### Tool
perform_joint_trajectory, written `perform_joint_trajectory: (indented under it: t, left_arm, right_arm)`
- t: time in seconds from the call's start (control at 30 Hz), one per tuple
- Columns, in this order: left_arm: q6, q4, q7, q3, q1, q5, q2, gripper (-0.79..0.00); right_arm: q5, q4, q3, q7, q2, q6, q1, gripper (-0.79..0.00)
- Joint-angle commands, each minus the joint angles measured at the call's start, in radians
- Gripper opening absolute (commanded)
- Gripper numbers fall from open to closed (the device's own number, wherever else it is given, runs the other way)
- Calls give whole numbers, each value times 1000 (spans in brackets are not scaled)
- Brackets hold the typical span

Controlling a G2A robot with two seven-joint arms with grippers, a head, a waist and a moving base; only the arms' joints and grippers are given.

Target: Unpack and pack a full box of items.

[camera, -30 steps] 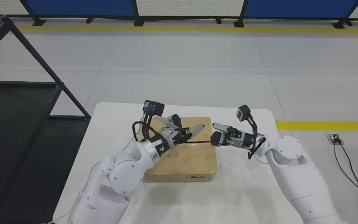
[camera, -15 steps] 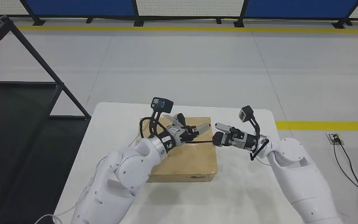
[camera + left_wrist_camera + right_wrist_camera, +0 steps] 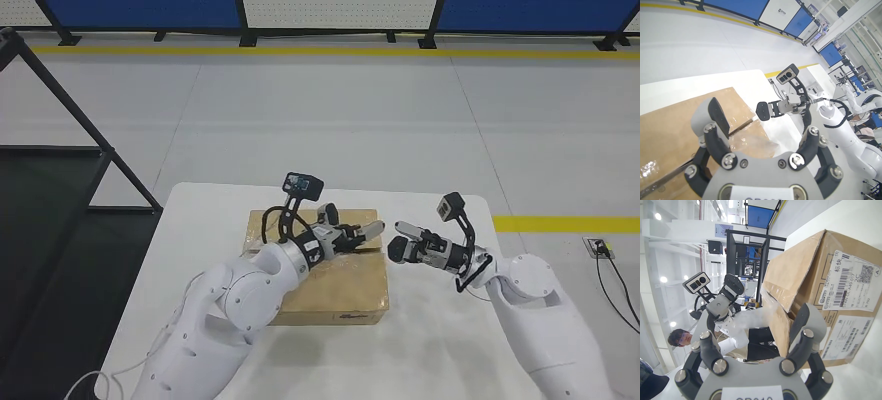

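The white surface (image 3: 430,340) before me carries 1 brown, unsealed cardboard box (image 3: 350,285), sitting flat near its far edge.

Beyond your white surface (image 3: 430,340), a pale grey floor (image 3: 350,110) runs to a yellow line (image 3: 300,50) and blue-and-white partition panels (image 3: 140,12). A black metal frame (image 3: 102,150) stands at the left, and round ceiling lights (image 3: 658,216) glow overhead.

The cardboard box (image 3: 330,290) was plain brown, its shipping labels (image 3: 849,289) white with black barcodes, and the table (image 3: 440,340) was white all over.
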Motion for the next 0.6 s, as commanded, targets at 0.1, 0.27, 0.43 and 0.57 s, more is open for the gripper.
perform_joint_trajectory:
  t: [0.1,0.27,0.43,0.57]
  left_arm:
    - [-2,3,3,4,1,4,-4,0]
    - [-14,-52,33,-31,21,-19,-4,0]
    - [-40,-183,24,-142,99,-54,14,0]
    - [-63,-283,9,-290,196,-113,33,0]
  right_arm:
    - [5,-13,12,-2,5,-3,-17,0]
    - [11,-19,25,-5,9,-10,-30,0]
    - [15,-36,44,-4,15,-56,-51,0]
    - [5,-62,57,2,20,-115,-70,0]
